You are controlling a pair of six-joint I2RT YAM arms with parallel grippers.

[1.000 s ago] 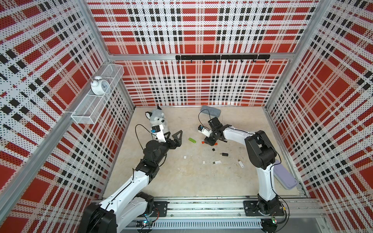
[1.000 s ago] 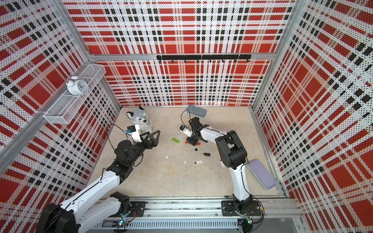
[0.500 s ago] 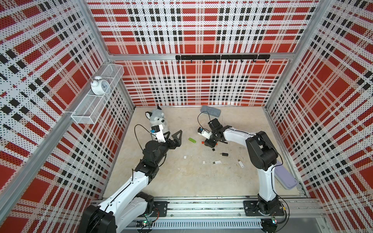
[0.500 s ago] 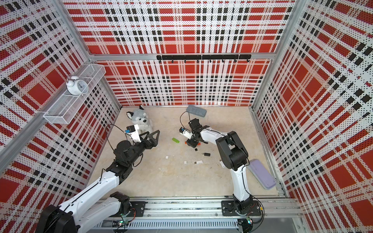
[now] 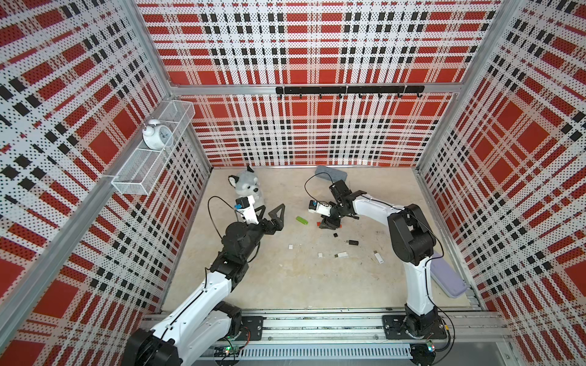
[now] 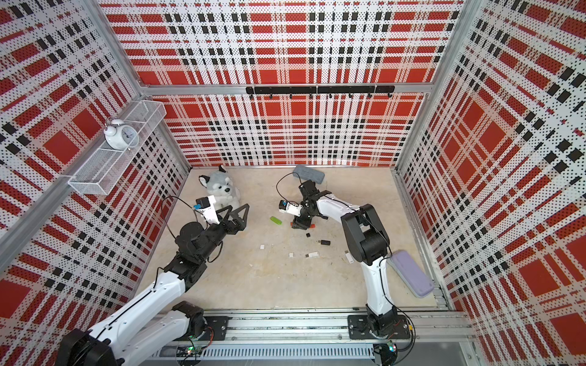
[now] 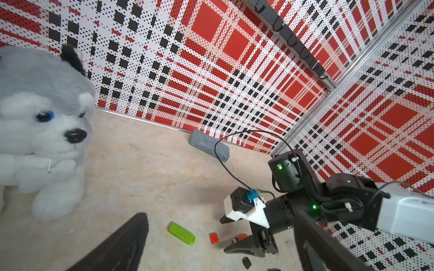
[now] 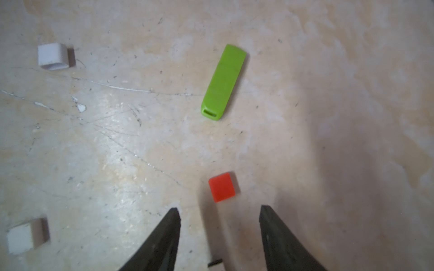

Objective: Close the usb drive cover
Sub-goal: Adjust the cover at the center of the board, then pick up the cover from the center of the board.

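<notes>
A red usb drive (image 7: 240,237) lies on the floor with its metal plug bare, right beside a lowered finger of my right gripper (image 5: 328,223). Its red cover (image 8: 222,187) sits loose on the floor just past the right gripper (image 8: 219,208), whose jaws stand apart with nothing held between them. The cover (image 7: 213,238) is a short gap from the plug. My left gripper (image 5: 271,207) hovers wide open and empty near the plush dog, to the left of a green usb drive (image 5: 302,220).
A grey-white plush husky (image 5: 247,187) sits at the back left and a grey case (image 5: 331,172) by the back wall. A purple case (image 5: 447,279) leans at the right edge. Black and white drives (image 5: 352,242) and loose caps (image 8: 52,56) lie scattered mid-floor.
The right gripper's jaws have spread wider while staying low over the red pieces. The left arm has not moved.
</notes>
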